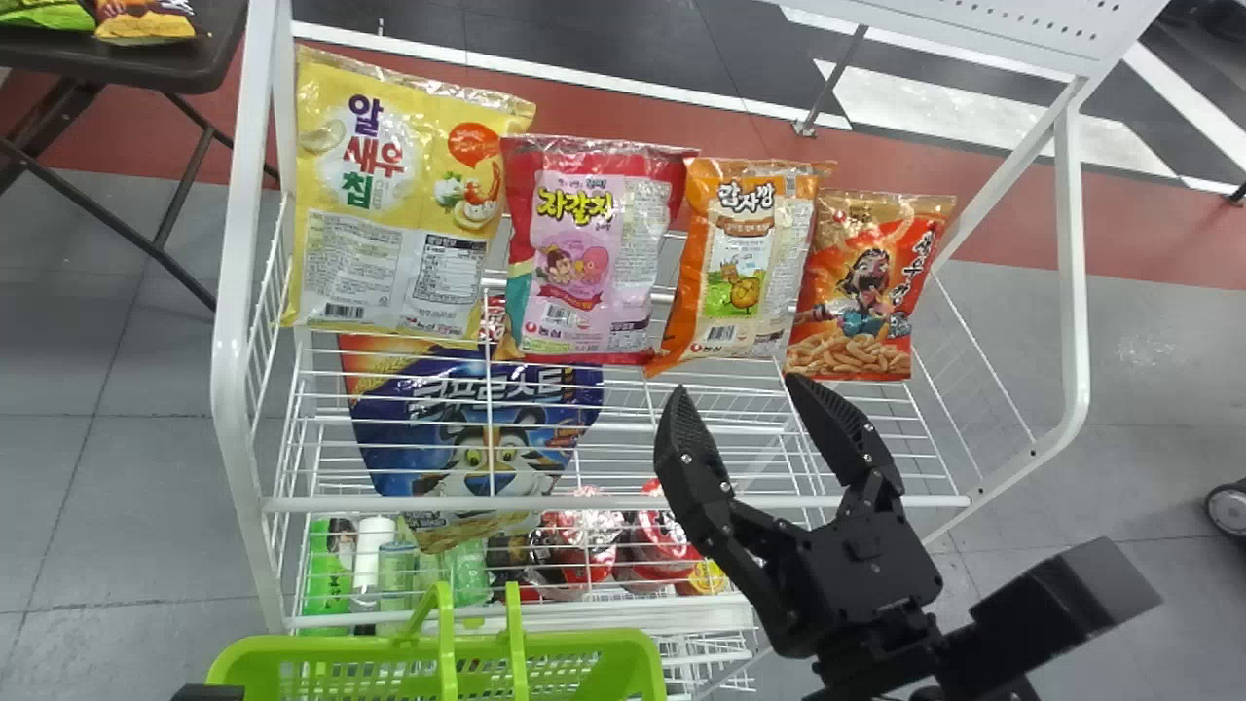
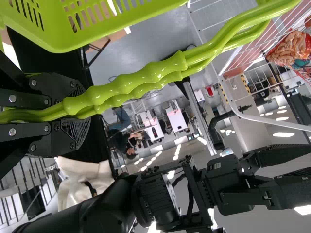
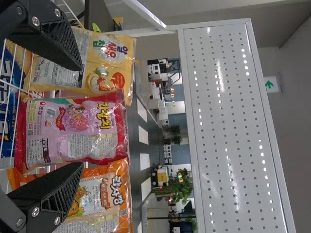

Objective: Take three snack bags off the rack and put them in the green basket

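The fingers of the right gripper (image 1: 737, 385) are held apart, their tips near the lower edges of the orange bag (image 1: 745, 263) and red bag (image 1: 871, 292). The pink bag (image 1: 604, 253) and yellow bag (image 1: 389, 195) are set alongside on the rack (image 1: 1074, 243); coloured lettering is printed on all four. The green basket (image 1: 594, 644) is held by its handles (image 2: 126, 87), clamped in the left gripper (image 2: 82, 109).

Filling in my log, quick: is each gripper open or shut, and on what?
Left gripper: closed on the handles of the green basket.
Right gripper: open, holding nothing.
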